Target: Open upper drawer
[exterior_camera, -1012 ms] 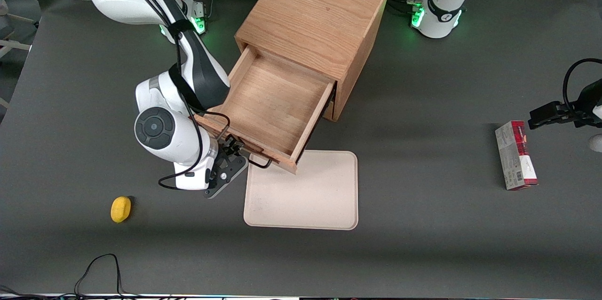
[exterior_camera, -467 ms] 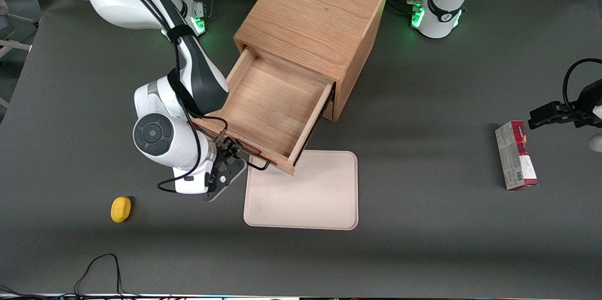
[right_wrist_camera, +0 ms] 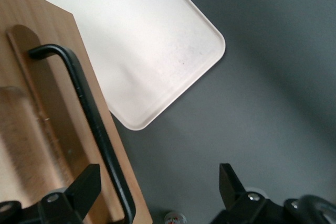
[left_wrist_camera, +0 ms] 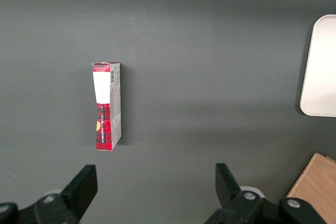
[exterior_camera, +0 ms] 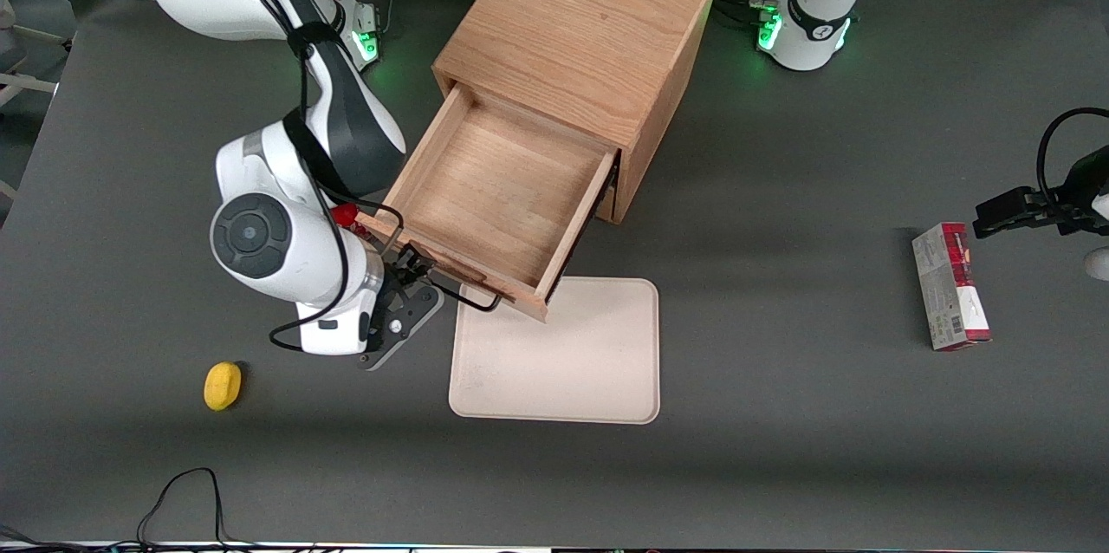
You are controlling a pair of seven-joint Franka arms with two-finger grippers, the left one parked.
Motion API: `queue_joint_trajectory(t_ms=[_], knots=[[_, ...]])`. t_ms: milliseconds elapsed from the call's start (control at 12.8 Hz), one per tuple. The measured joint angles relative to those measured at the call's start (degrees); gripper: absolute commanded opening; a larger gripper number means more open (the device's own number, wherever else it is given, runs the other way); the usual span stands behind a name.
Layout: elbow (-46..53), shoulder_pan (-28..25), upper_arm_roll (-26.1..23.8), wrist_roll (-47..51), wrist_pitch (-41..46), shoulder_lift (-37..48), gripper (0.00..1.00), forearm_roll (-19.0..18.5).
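The upper drawer [exterior_camera: 498, 193] stands pulled well out of the wooden cabinet [exterior_camera: 576, 33], in the centre of the front view, its bare oak floor open to the camera and its front corner hanging over the edge of the beige tray [exterior_camera: 559, 354]. The gripper [exterior_camera: 414, 274] sits just in front of the drawer's face, at the working arm's end of the black handle [exterior_camera: 472, 300] — its jaws are spread wide and hold nothing. In the right wrist view the fingers [right_wrist_camera: 84, 184] stand apart with the handle [right_wrist_camera: 89, 124] running past one of them, not clasped between the two. A small yellow object [exterior_camera: 223, 385] lies low on the left of the front view, nearer the camera than the gripper — and a red and white carton [exterior_camera: 950, 286] lies toward the parked arm's end of the table
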State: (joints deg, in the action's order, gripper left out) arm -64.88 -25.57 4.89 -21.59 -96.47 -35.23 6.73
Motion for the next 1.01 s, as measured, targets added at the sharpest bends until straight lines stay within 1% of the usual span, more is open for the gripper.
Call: queue_joint_trajectory(t_ms=[234, 311, 467, 778, 1012], knots=[[3.35, 0.09, -0.01, 8.33, 3.38, 1.12, 1.0, 0.0], [3.77, 0.1, 0.0, 12.12, 3.73, 2.24, 1.0, 0.0], [4.17, 0.16, 0.47, 17.79, 7.45, 5.07, 1.0, -0.01], [3.89, 0.52, 5.38, 22.4, 12.86, 9.82, 1.0, -0.02], [1.88, 0.68, 9.1, 23.2, 13.46, 12.88, 1.0, -0.04]])
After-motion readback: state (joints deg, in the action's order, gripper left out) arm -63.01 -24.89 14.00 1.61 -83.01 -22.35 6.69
